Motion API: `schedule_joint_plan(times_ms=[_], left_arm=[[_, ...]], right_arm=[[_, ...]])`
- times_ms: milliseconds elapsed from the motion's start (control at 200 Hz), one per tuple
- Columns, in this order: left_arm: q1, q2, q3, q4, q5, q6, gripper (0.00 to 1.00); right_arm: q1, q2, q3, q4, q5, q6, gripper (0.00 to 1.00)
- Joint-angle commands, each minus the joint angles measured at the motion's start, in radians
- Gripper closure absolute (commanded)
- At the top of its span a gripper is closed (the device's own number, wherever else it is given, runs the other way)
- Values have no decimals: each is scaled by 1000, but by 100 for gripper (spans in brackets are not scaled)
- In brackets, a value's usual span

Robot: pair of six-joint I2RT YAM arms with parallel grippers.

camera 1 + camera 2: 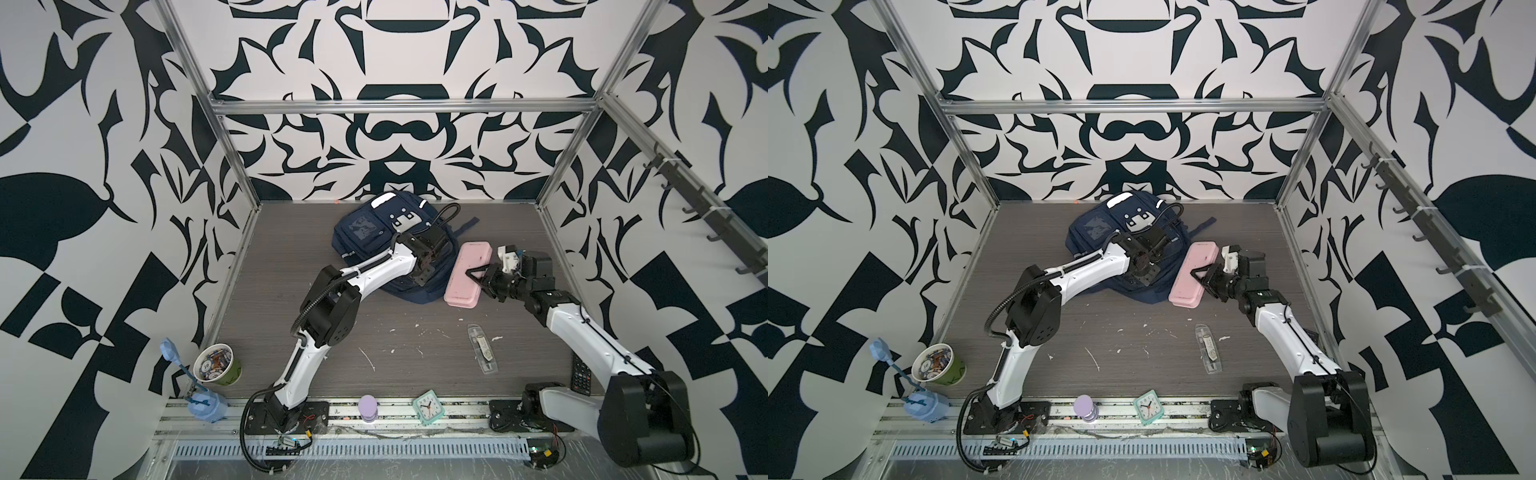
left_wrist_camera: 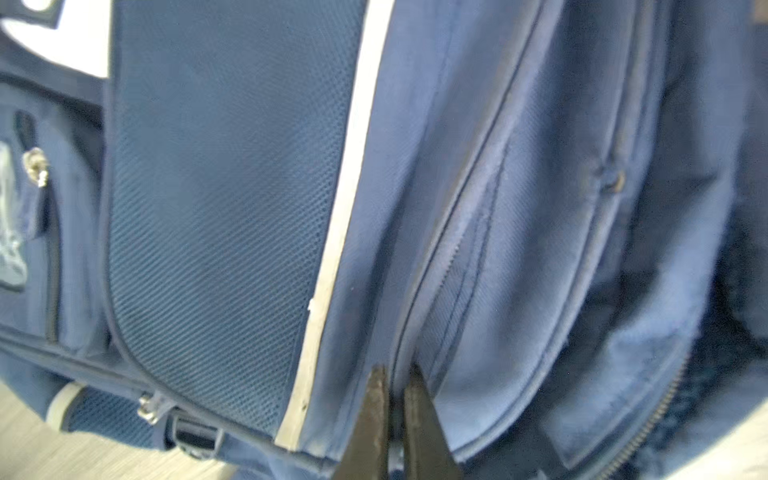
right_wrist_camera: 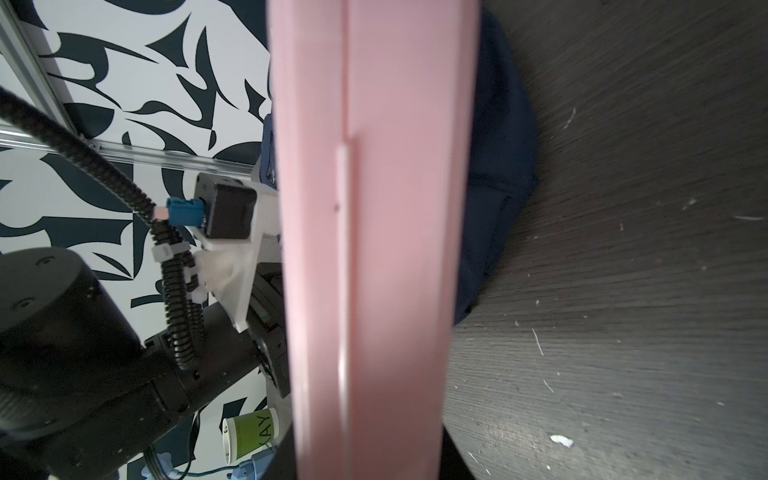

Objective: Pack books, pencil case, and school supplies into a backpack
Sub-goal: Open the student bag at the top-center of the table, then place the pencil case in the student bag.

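Elbow-high left arm [image 1: 382, 270] over backpack [image 1: 361, 232], jaws seemingly tight on seam [image 2: 415, 324].

The green-and-white paper cup [image 3: 249, 436] carries the dark letters "KAY" on its green band, seen in the right wrist view. Inside that cup, in a top view, a round token [image 1: 206, 366] appears to read "10". Along the front rail from the cup, the teal alarm clock [image 1: 428, 406] has dial numerals too small to read.

backpack [image 1: 361, 232]: was partly hidden under left arm [image 1: 374, 272]
case [image 3: 395, 249]: was blurred, both ends cut off in right wrist view
remote [image 1: 580, 374]: was partly behind right arm [image 1: 582, 332]
packet [image 1: 482, 351]: contents were too small to tell
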Motion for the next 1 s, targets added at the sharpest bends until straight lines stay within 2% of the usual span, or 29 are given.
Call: schedule_joint_plan(times_ms=[0,250,385,650,995], left_arm=[[12,-34,70,-28,-15,6,100],[51,-81,246,-65,129,-13,100],[96,-110,312,-62,265,-59,100],[192,-176,278,39,541,-180,100],[203,-173,324,37,613,-208,100]], right_arm=[[-4,-19,10,42,-11,-13,78],[-4,-7,42,25,1,-19,78],[-3,18,60,42,8,-8,79],[-1,148,114,213,-16,93,79],[113,440,304,395,33,189,80]])
